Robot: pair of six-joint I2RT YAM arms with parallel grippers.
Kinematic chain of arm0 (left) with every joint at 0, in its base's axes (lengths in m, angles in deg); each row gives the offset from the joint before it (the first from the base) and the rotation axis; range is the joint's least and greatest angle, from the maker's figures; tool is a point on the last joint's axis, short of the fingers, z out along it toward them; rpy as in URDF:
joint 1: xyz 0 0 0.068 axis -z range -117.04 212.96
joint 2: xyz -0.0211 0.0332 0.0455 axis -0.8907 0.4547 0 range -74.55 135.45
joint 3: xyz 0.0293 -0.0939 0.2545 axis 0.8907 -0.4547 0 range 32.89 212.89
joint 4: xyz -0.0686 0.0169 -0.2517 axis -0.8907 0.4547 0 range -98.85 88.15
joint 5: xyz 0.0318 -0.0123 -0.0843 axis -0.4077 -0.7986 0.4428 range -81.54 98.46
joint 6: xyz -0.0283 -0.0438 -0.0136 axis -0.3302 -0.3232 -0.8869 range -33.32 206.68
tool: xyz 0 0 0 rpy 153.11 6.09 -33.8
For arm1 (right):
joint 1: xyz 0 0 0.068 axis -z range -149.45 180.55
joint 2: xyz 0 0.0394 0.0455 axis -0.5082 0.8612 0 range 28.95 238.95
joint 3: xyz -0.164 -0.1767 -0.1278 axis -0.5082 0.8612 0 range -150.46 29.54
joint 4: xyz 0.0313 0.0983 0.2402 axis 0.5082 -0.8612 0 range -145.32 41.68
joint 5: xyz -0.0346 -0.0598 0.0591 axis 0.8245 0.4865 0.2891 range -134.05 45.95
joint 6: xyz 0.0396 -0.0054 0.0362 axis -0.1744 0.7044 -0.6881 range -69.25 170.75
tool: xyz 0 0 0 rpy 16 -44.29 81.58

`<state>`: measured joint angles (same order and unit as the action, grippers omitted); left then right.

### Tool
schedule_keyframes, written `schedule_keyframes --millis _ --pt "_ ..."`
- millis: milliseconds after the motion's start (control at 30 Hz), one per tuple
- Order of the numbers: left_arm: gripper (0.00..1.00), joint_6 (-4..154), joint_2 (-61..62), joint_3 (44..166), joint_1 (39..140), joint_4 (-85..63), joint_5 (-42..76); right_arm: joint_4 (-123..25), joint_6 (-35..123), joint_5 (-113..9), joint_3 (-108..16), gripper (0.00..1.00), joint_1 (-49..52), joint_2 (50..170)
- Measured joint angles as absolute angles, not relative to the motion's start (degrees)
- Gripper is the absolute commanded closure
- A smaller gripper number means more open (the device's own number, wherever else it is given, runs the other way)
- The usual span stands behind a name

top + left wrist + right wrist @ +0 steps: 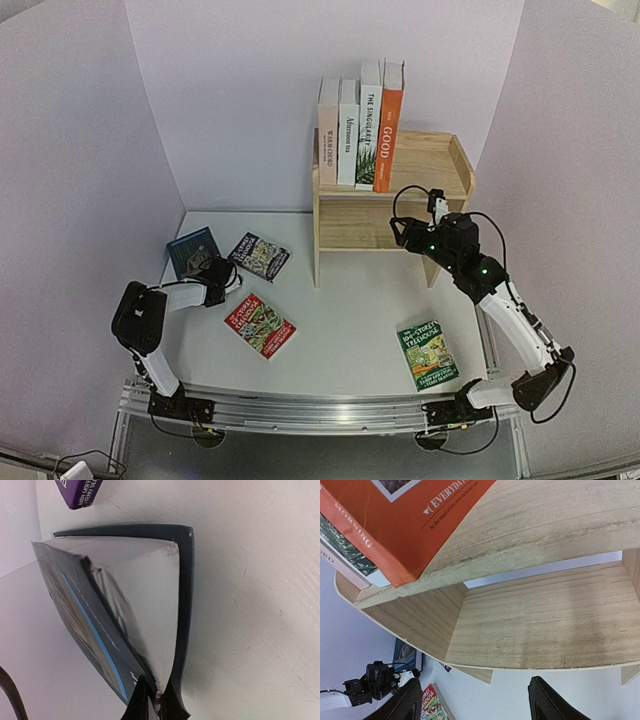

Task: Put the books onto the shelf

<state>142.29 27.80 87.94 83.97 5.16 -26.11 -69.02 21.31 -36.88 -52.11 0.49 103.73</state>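
Observation:
The wooden shelf (430, 165) holds several books upright on its top tier, the orange "GOOD" book (389, 115) at their right end. A dark blue book (191, 250) lies at the far left of the table. My left gripper (222, 276) is at its near right corner. In the left wrist view my left gripper (159, 694) is shut on the corner of this dark blue book (75, 610), whose covers gape apart. My right gripper (405, 232) hovers open and empty before the shelf's lower tier (545, 625).
A purple-edged illustrated book (259, 256), a red book (259, 325) and a green "Treehouse" book (428, 354) lie flat on the white table (350, 300). White walls close in on the left, back and right. The right half of the shelf's top tier is bare.

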Motion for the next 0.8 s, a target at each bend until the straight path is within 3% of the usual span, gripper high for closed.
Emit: schedule_keyframes --millis 200,433,800 --pt "1.0 142.2 24.5 87.9 83.8 7.6 -24.5 -70.2 20.8 -38.3 -52.1 0.3 -0.3 103.7" --pt "1.0 140.4 10.0 88.5 83.9 22.1 -15.5 -71.5 19.0 -39.6 -50.5 0.3 -7.1 105.7" --pt "1.0 138.1 -12.2 86.4 91.2 44.4 2.8 -73.3 13.1 -42.5 -57.2 0.3 -23.3 128.1"
